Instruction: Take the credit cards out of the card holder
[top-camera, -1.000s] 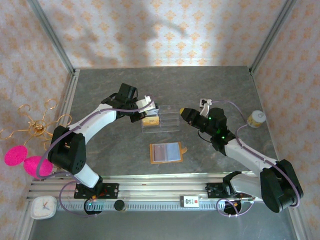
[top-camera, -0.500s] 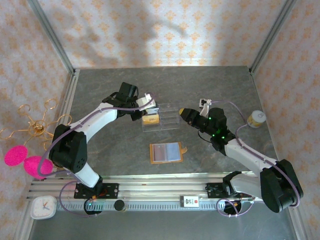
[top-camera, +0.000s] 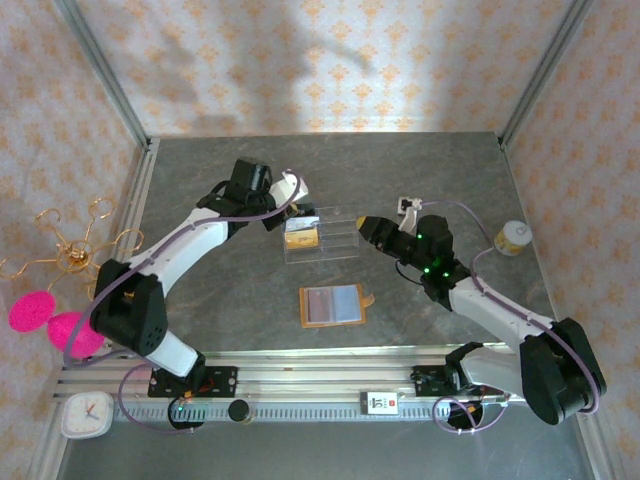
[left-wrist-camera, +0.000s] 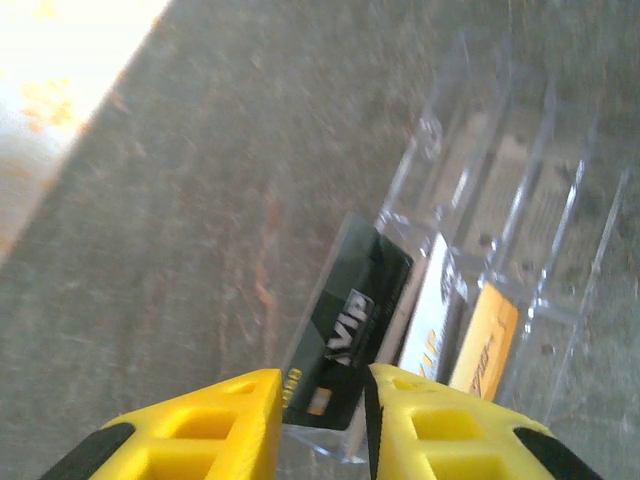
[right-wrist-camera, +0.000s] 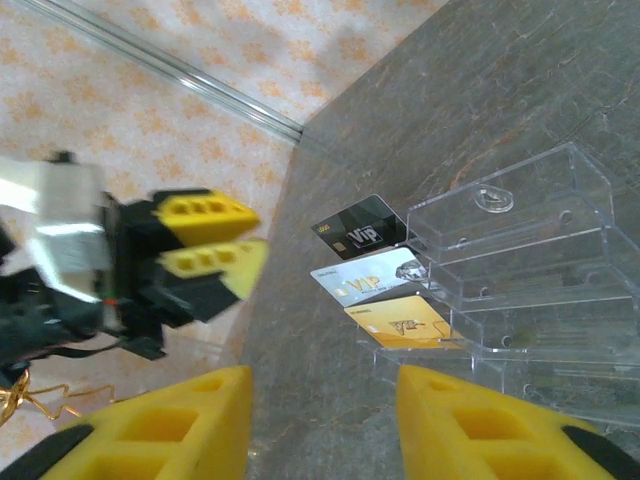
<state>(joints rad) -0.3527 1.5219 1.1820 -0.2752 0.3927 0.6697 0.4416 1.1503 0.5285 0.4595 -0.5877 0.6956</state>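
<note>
The card holder (top-camera: 333, 305) lies open and flat on the table, its grey sleeves facing up, near both arms' reach. Three credit cards stand in the left end of a clear acrylic stand (top-camera: 322, 238): a black one (right-wrist-camera: 362, 228), a white one (right-wrist-camera: 375, 275) and a gold one (right-wrist-camera: 405, 322). My left gripper (top-camera: 287, 207) hovers just left of the stand, open, with the black card (left-wrist-camera: 350, 335) beyond its tips and not held. The right gripper (top-camera: 366, 226) hangs open and empty at the stand's right end, facing the cards.
A small pale jar (top-camera: 513, 237) stands at the right wall. A gold wire rack (top-camera: 75, 250) and pink pads (top-camera: 45, 320) sit outside the left rail, a clock (top-camera: 85, 413) at the near left. Bare table lies around the card holder.
My left gripper opened, let go of the card at the stand and drew back up and toward the far wall. The right jaws widened a little.
</note>
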